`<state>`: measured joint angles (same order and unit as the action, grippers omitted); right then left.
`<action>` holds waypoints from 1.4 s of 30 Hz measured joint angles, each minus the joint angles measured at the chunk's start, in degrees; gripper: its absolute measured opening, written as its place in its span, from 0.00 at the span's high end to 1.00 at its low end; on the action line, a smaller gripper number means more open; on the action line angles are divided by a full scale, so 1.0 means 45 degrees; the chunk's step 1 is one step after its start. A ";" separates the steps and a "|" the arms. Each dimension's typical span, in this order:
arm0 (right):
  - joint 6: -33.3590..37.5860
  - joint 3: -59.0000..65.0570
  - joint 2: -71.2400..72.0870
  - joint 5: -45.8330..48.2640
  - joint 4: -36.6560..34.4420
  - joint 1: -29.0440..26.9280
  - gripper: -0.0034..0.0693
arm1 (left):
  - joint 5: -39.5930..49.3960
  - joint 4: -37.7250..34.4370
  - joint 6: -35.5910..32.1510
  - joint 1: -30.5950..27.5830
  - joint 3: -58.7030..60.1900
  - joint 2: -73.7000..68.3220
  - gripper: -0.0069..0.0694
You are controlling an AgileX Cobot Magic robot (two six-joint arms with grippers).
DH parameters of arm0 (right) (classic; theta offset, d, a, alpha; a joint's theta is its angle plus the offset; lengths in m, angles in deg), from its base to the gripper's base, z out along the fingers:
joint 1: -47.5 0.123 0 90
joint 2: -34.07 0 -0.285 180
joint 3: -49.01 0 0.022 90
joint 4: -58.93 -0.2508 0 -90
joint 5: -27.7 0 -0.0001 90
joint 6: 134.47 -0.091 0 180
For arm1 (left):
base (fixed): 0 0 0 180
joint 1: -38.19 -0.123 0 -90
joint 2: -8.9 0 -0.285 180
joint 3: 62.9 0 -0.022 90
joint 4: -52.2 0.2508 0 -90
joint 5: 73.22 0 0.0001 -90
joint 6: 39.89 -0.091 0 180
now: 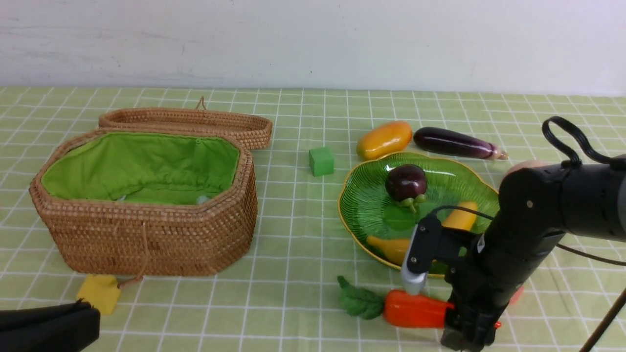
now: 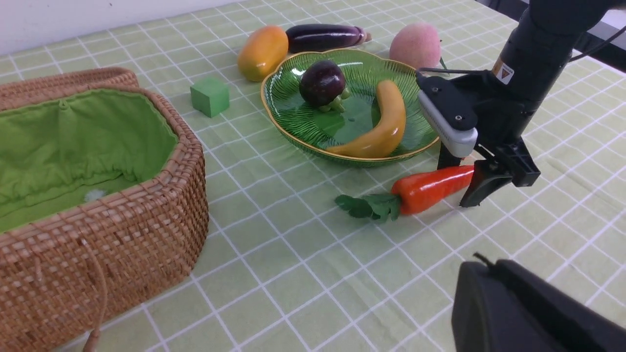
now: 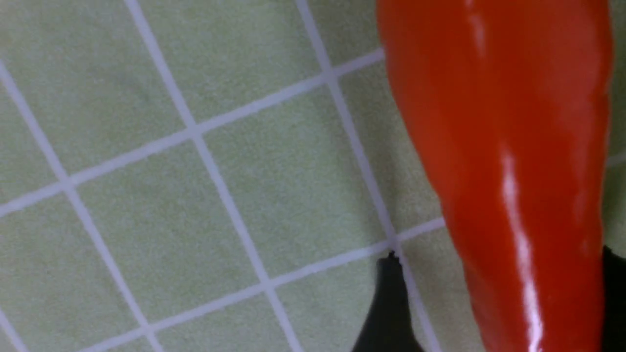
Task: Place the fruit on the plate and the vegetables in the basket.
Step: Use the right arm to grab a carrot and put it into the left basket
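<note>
Right gripper (image 2: 456,183), jaws apart, straddles the tapered tip of the glossy red-orange toy carrot (image 2: 423,189) beside the ribbed green glass plate (image 2: 288,105); centring before closing advised.

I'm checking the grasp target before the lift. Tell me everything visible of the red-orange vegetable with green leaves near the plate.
The red-orange vegetable is a glossy, smooth, plastic-looking tapered body with crinkled green leaves at its thick end. It lies flat on the checked tablecloth, just in front of the green plate but apart from it, leaves toward the basket. The right gripper straddles its narrow end, open: the right wrist view shows cloth between one finger and the skin.
</note>
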<state>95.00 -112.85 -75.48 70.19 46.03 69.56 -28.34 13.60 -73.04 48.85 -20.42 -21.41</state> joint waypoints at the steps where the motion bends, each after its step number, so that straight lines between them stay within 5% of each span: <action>1: 0.0033 0.0000 0.0000 0.0000 -0.0051 0.0000 0.28 | 0.0012 0.0000 0.0000 0.0000 0.0000 0.0000 0.93; 12: 0.0185 -0.0182 -0.0504 0.0150 -0.0094 0.0000 0.57 | 0.0026 0.0000 0.0000 0.0000 0.0000 0.0000 0.93; 18: 0.0185 -0.0264 -0.0512 0.0429 -0.0206 -0.0012 0.58 | 0.0145 0.0000 0.0000 0.0000 0.0000 0.0000 0.93; 29: -0.1322 -0.0220 0.2341 0.3966 -0.2109 0.0098 0.58 | -0.0162 0.0000 0.0000 0.0000 0.0000 0.0000 0.93; 35: -0.1706 -0.1861 0.4425 0.3275 -0.2972 0.1679 0.58 | -0.1401 0.0142 0.0000 0.0000 0.0000 0.0000 0.93; 42: -0.2001 -0.6148 0.2944 0.2722 -0.3053 0.3711 0.58 | -0.3968 0.0338 0.0000 0.0000 0.0000 0.0000 0.93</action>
<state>85.99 -140.52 -62.24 82.43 32.29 86.26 -46.19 15.13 -73.04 48.85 -20.42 -21.41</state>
